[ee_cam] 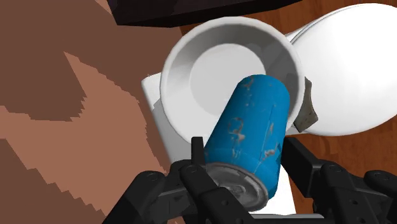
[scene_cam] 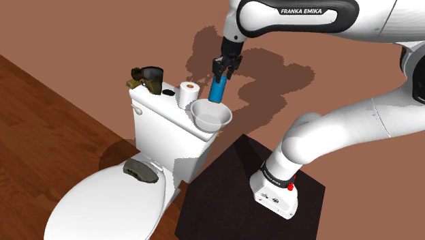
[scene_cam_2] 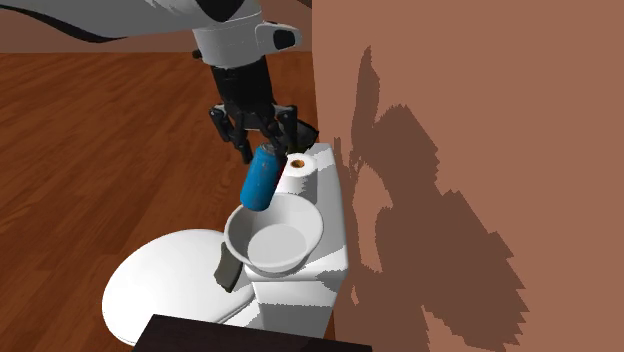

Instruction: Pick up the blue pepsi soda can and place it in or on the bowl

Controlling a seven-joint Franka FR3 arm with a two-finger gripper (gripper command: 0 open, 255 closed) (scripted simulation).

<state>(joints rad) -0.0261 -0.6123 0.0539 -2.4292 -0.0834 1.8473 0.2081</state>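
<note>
Shoulder view: white capitals on the arm (scene_cam: 306, 12) read FRANKA EMIKA. Below them the gripper (scene_cam: 225, 72) pinches the top end of the can (scene_cam: 218, 90), which hangs tilted over the far rim of the bowl (scene_cam: 211, 117). The bowl sits on the tank (scene_cam: 160, 126), at the end nearest the stand (scene_cam: 238, 198), with a roll (scene_cam: 189, 93) just beside it.

From the second exterior view, the gripper (scene_cam_2: 262, 146) clasps the can (scene_cam_2: 259, 180) by its upper end. The lower end dips to the rim of the bowl (scene_cam_2: 285, 245); I cannot tell whether they touch. The roll (scene_cam_2: 298, 175) stands just behind the bowl.

On the wrist view, black fingers (ee_cam: 305, 172) press the can (ee_cam: 251, 127) from both sides near its silver top. Its blue wall is blotched with pale scuffs, and any lettering on it cannot be read. The bowl (ee_cam: 191, 70) lies beyond the can, plain white inside.
</note>
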